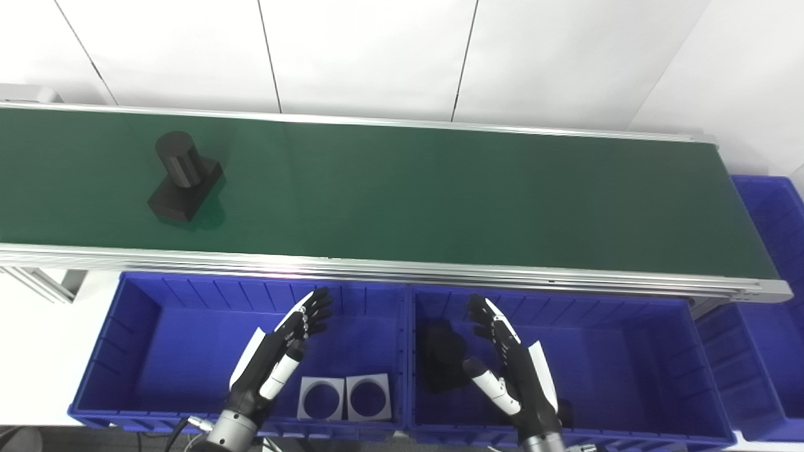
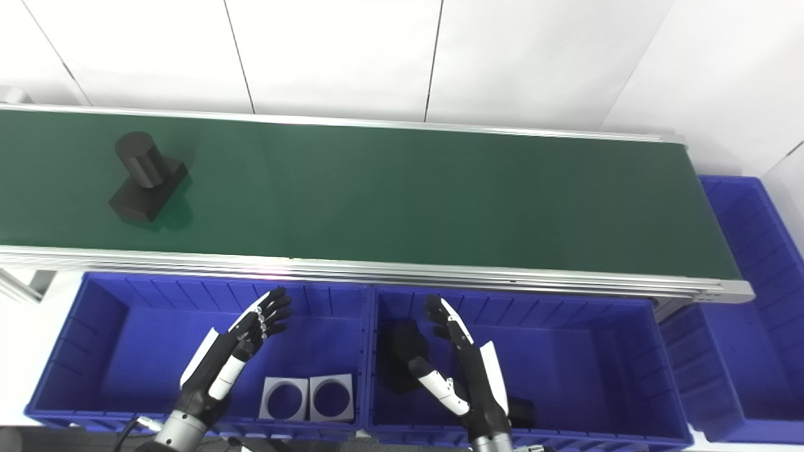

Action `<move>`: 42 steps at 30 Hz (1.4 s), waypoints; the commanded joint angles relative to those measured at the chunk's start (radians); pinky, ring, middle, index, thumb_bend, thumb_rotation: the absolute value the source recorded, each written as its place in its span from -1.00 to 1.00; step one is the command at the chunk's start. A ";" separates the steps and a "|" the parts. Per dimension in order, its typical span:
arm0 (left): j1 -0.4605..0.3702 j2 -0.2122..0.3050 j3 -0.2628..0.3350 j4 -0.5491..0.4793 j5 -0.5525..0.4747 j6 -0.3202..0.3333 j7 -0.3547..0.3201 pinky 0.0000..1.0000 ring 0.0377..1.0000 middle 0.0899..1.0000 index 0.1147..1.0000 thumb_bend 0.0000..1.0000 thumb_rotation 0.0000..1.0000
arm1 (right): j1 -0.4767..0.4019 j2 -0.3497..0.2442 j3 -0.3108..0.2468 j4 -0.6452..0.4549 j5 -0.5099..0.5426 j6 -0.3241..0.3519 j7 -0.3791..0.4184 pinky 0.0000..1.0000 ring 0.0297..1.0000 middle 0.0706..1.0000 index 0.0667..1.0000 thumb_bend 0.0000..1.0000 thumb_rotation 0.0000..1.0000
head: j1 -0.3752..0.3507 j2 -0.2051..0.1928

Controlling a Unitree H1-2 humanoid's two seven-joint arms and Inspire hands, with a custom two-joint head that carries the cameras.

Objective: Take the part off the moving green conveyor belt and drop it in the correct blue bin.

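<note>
A black part (image 1: 183, 179), a cylinder standing on a rectangular base, rides the green conveyor belt (image 1: 402, 188) at its far left. My left hand (image 1: 282, 355) is open and empty over the left blue bin (image 1: 132, 326). My right hand (image 1: 505, 358) is open and empty over the middle blue bin (image 1: 628, 351). Both hands are near the front, well below the belt and far from the part.
Two grey square parts with round holes (image 1: 344, 397) lie in the left bin. Black parts (image 1: 443, 361) lie in the middle bin beside my right hand. A third blue bin (image 1: 769, 301) stands at the belt's right end. The belt's aluminium rail (image 1: 402, 267) runs above the bins.
</note>
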 commanded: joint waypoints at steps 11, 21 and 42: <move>-0.017 -0.003 0.030 0.030 -0.011 -0.036 -0.044 0.73 0.78 0.83 0.82 0.51 0.87 | -0.012 0.000 0.021 0.006 0.014 -0.053 -0.026 0.65 0.75 0.76 0.80 0.49 0.73 | 0.025 -0.031; -0.031 0.011 0.007 0.057 0.031 -0.036 0.003 0.71 0.78 0.83 0.82 0.52 0.88 | -0.022 -0.009 0.035 0.033 0.022 -0.053 -0.050 0.64 0.75 0.76 0.80 0.52 0.73 | 0.057 -0.074; -0.088 0.027 -0.136 0.138 0.070 -0.036 0.162 0.63 0.70 0.72 0.70 0.65 0.71 | -0.059 -0.116 0.164 0.031 0.070 -0.054 -0.243 0.72 0.76 0.78 0.83 0.54 0.75 | 0.349 -0.201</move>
